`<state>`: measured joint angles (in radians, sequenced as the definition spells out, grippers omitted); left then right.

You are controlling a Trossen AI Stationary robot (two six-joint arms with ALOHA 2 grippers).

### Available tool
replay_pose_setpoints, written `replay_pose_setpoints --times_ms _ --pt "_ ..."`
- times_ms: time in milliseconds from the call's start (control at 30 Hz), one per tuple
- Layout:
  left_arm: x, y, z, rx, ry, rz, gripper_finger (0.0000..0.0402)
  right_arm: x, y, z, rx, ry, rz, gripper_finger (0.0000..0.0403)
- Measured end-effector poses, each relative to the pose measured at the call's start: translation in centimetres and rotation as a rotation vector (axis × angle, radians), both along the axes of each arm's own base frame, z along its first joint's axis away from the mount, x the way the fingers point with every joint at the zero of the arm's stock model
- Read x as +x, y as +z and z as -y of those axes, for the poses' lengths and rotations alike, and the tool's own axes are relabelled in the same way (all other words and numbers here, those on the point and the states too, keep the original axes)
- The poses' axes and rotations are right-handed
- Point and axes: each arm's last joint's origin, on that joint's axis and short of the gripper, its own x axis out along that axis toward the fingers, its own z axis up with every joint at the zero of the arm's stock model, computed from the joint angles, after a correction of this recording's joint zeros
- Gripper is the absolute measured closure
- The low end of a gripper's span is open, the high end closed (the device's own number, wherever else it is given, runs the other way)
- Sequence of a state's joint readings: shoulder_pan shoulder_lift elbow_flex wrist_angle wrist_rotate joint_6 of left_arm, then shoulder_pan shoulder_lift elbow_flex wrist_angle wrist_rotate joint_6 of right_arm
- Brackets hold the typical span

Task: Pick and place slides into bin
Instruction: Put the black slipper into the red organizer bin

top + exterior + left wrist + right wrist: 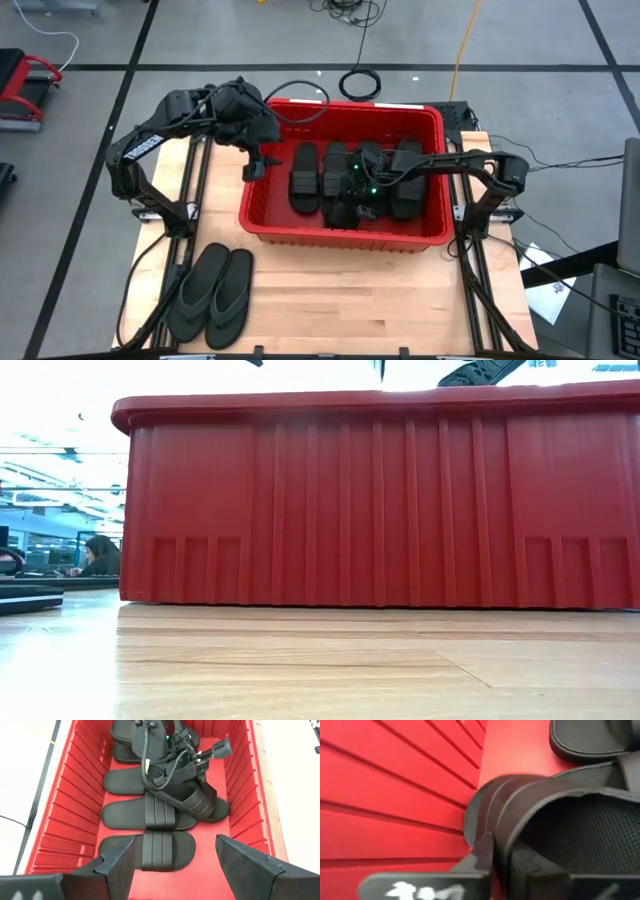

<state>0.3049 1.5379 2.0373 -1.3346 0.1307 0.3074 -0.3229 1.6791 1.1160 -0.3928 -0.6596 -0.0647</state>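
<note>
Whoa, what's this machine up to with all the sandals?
It is arranging black rubber sandals in the big red plastic crate. The right gripper is down inside the crate, its fingers shut on the ribbed strap of one band-strap sandal among the others lying there. The left gripper hovers open over the crate's edge. Two black flip-flops wait on the wooden table.

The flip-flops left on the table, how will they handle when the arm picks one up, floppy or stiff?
The flip-flops look thin and flat, so one gripped at an edge would probably droop. The matte rubber should resist slipping between fingers. Lying flat on the table, they seem unlikely to roll or tip, and probably weigh little.
</note>
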Motion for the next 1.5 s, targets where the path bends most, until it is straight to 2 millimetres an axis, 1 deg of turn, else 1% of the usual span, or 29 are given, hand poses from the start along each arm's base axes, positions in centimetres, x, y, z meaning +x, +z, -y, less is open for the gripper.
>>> replay_pose_setpoints --times_ms 67,167,333,433,533,700,800,867,933,1033,1167,1300,1433,1500 --pt "0.0 0.0 0.1 0.0 -0.004 0.0 0.0135 -0.1 0.3 -0.1 -0.009 -0.002 0.007 0.0388" --pt "0.1 0.0 0.3 0.0 -0.01 0.0 0.0135 -0.4 1.4 -0.2 -0.016 0.0 0.04 0.0395" --pt "0.2 0.0 0.6 0.001 -0.024 0.0 0.0135 -1.6 4.2 -0.6 -0.031 -0.008 0.106 0.0397" --pt "0.2 0.0 0.7 0.001 -0.028 0.0 0.0135 -2.3 6.5 -0.8 -0.027 -0.023 0.123 0.0398" --pt "0.2 0.0 0.7 -0.011 -0.038 0.003 0.0135 -3.1 9.5 -1.1 -0.031 -0.033 0.164 0.0398" --pt "0.2 0.0 0.7 -0.009 -0.051 0.005 0.0135 -5.2 14.3 -2.1 -0.069 -0.018 0.254 0.0397" --pt "0.2 0.0 0.7 -0.005 -0.048 0.004 0.0135 -6.5 16.6 -2.3 -0.045 -0.042 0.303 0.0397" --pt "0.2 0.0 0.7 -0.005 -0.047 0.004 0.0135 -7.3 17.5 -2.1 -0.008 -0.063 0.304 0.0397" --pt "0.2 0.0 0.7 -0.005 -0.047 0.004 0.0135 -7.6 17.9 -1.9 0.008 -0.072 0.29 0.0397" --pt "0.2 0.0 0.7 -0.002 -0.048 0.008 0.0135 -8.1 17.6 -1.6 0.014 -0.057 0.201 0.0397" --pt "0.3 0.1 0.7 0.009 -0.058 0.011 0.0135 -9.5 16.8 -0.4 0.029 0.004 -0.028 0.0399" --pt "0.4 0.2 0.6 0.011 -0.051 0.036 0.0135 -10.6 15.8 1.3 -0.06 0.036 -0.258 0.0399" --pt "0.6 0.4 0.6 0.0 -0.032 0.059 0.0135 -10.1 16.4 3.5 -0.157 0.046 -0.202 0.0399" --pt "0.6 0.4 0.6 -0.009 -0.024 0.059 0.0135 -9.6 16.2 4.4 -0.161 0.055 -0.191 0.0399"
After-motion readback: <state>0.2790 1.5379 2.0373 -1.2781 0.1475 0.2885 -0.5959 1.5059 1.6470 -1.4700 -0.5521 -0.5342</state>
